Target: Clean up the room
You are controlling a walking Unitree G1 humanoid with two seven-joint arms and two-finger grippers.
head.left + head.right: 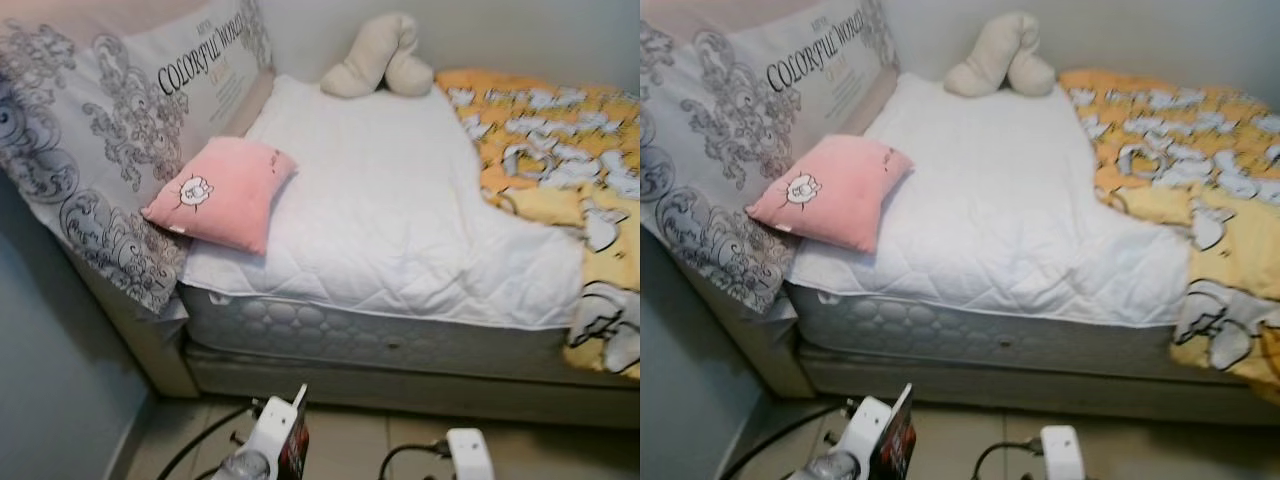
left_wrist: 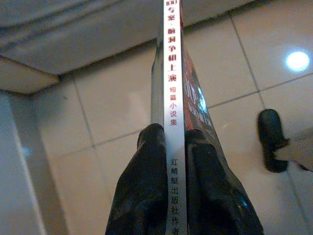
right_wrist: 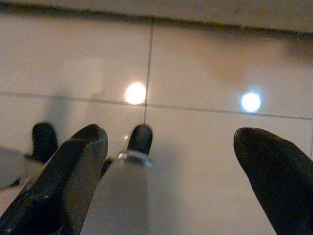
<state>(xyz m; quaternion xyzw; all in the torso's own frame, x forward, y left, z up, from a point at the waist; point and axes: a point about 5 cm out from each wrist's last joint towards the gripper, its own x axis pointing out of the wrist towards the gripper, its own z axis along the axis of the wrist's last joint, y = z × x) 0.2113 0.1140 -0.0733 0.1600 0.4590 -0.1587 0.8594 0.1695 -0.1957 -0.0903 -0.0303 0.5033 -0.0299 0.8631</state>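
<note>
The robot faced a bed point(image 1: 380, 200) from its long side, both arms held low at about six o'clock in the head views. The left end effector point(image 2: 176, 142) was clenched on a thin book point(image 2: 174, 73), fingers point(image 2: 142, 186) pinching both covers with the spine facing the camera, probably so it could be carried edgewise. The right end effector point(image 3: 171, 142) hung released and empty over the tiled floor point(image 3: 195, 58). A pink pillow point(image 1: 222, 192) lay at nine o'clock, a cream plush toy point(image 1: 378, 60) at twelve, a crumpled yellow blanket point(image 1: 560, 150) at three.
</note>
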